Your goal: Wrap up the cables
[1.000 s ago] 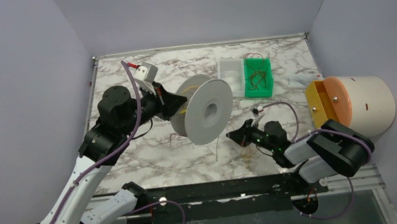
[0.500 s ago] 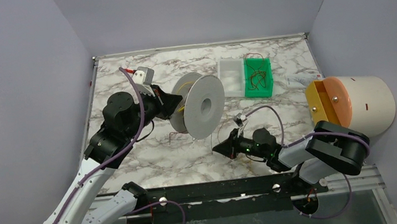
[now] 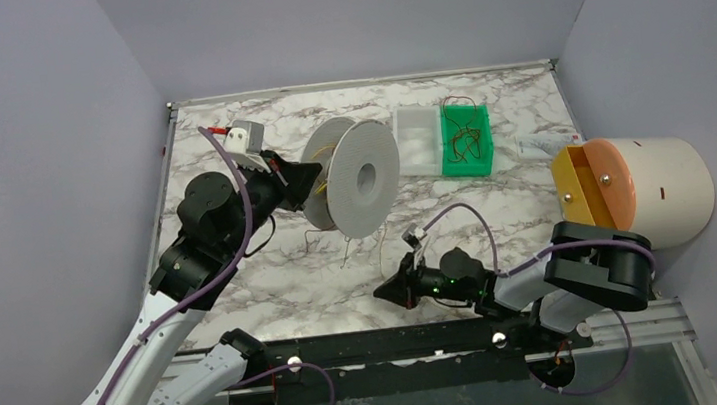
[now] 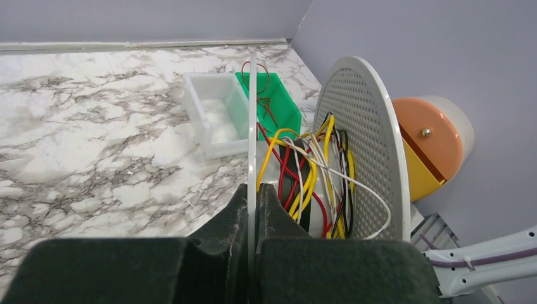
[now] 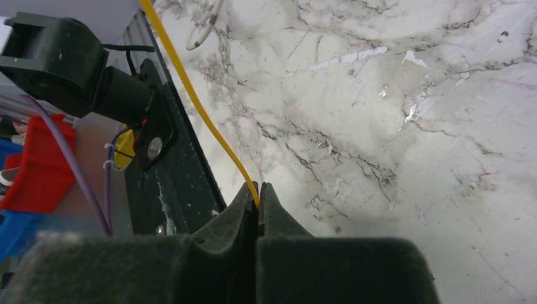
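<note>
My left gripper (image 3: pixel 310 178) holds a translucent white spool (image 3: pixel 357 177) on edge above the table's middle. In the left wrist view the left gripper (image 4: pixel 253 197) is shut on the spool's thin near flange (image 4: pixel 252 114). Yellow, red, white and black cables (image 4: pixel 304 171) lie loosely wound between that flange and the perforated far flange (image 4: pixel 367 126). My right gripper (image 3: pixel 381 291) is low near the table's front edge, below the spool. In the right wrist view the right gripper (image 5: pixel 258 197) is shut on a thin yellow cable (image 5: pixel 196 107) that runs up and to the left out of frame.
A green bin (image 3: pixel 466 141) with loose thin wires and a white bin (image 3: pixel 416 141) stand at the back right. An orange-and-cream cylinder (image 3: pixel 635 189) sits at the right edge. A black rail (image 3: pixel 400 344) runs along the front. Walls close in the sides and back.
The right gripper has moved left and toward the front edge with the yellow cable in it. The left arm has shifted the spool slightly back and left, turning it more edge-on.
</note>
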Robot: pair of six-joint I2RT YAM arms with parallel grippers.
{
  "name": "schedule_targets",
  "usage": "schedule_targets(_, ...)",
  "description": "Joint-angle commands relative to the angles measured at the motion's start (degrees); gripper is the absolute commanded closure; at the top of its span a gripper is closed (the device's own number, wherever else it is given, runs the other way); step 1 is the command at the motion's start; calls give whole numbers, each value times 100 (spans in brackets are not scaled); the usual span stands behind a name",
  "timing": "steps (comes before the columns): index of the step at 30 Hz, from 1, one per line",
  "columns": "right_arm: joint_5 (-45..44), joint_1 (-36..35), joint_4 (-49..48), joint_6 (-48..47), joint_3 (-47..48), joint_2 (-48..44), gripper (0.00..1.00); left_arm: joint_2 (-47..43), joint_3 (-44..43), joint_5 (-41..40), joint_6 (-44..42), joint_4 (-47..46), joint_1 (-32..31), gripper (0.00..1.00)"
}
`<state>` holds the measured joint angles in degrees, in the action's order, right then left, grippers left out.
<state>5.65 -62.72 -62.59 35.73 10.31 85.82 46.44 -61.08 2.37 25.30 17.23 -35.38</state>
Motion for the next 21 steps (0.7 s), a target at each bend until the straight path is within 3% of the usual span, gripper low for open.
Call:
schedule_targets(1, -297, -201, 133, -28, 150, 146, 99, -194, -138, -233, 173, -704, -22, 100)
schedule_targets(9, -491, -728, 706, -116, 533, 0, 98, -183, 9, -556, 180, -844, -22, 100)
schedule_targets(21, -720, -1588, 1711, -282, 961, -1008, 92, -117, 604, -1430, 111, -940, -22, 100)
